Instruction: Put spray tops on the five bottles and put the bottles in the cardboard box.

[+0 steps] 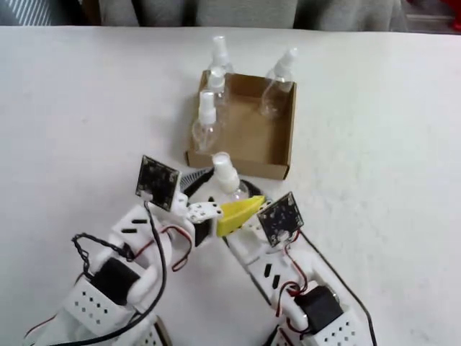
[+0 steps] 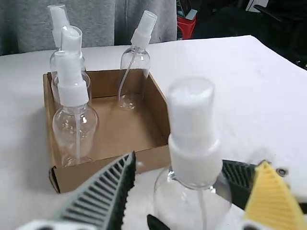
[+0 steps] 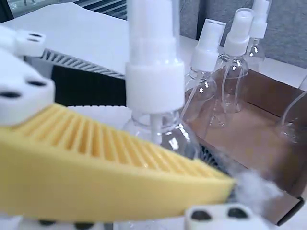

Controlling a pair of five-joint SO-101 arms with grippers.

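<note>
Presently we find the right gripper clamped on the fifth bottle, keeping it upright just before the cardboard box, spray top seated, while the left gripper waits around the bottle, jaws apart, apparently no longer needed.

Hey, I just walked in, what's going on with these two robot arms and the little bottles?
Both arms are at one bottle, which stands on the table just in front of the cardboard box with its spray top on. The right end effector appears to grip the bottle's body, and the left end effector sits open around it. The other four bottles, all topped, are at the box: three clearly inside, the rearmost either inside or just behind it.
</note>
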